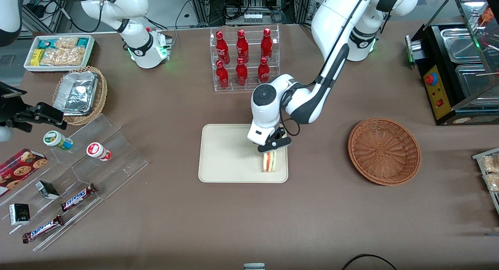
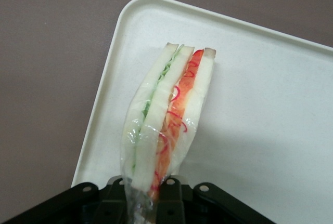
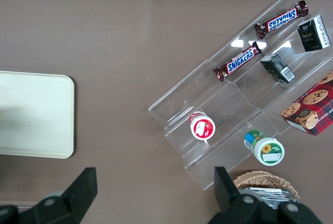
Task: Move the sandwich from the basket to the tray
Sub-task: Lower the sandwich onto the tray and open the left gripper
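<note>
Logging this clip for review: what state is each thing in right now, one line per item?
sandwich: wrapped in clear film, standing on edge over the tray, pinched at one end.
gripper: above the tray, shut on the sandwich.
tray: flat on the table, nothing else on it.
basket: empty, upright.
bottle rack: six red bottles, all upright.

I read even overhead light, bright | soft shadow beside basket (image 1: pixel 384 151) | glare on foil container (image 1: pixel 76 92) | gripper (image 2: pixel 151 203) at sandwich (image 2: pixel 166 120) blurred, close to wrist lens | tray (image 2: pixel 270 104) slightly washed out
</note>
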Controlling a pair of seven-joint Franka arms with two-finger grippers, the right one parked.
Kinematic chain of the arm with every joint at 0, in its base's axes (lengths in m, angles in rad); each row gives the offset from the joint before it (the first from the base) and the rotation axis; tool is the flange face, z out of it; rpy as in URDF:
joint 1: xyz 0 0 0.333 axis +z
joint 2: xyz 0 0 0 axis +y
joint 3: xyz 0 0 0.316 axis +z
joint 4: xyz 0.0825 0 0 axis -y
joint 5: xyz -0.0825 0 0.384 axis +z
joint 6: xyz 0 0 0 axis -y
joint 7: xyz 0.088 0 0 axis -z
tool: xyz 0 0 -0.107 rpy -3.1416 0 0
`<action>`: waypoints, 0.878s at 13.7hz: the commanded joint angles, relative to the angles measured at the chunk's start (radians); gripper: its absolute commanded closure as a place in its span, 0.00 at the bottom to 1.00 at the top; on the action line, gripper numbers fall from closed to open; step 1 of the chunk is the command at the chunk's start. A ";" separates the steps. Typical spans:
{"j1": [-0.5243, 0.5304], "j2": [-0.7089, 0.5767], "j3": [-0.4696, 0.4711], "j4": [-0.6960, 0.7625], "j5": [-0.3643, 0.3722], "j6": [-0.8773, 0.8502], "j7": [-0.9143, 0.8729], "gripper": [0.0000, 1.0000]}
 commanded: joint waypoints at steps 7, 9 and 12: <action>-0.019 -0.057 0.016 0.035 0.012 -0.063 -0.031 0.00; -0.004 -0.136 0.018 0.034 0.006 -0.152 -0.034 0.00; 0.031 -0.269 0.044 0.027 0.003 -0.315 -0.051 0.00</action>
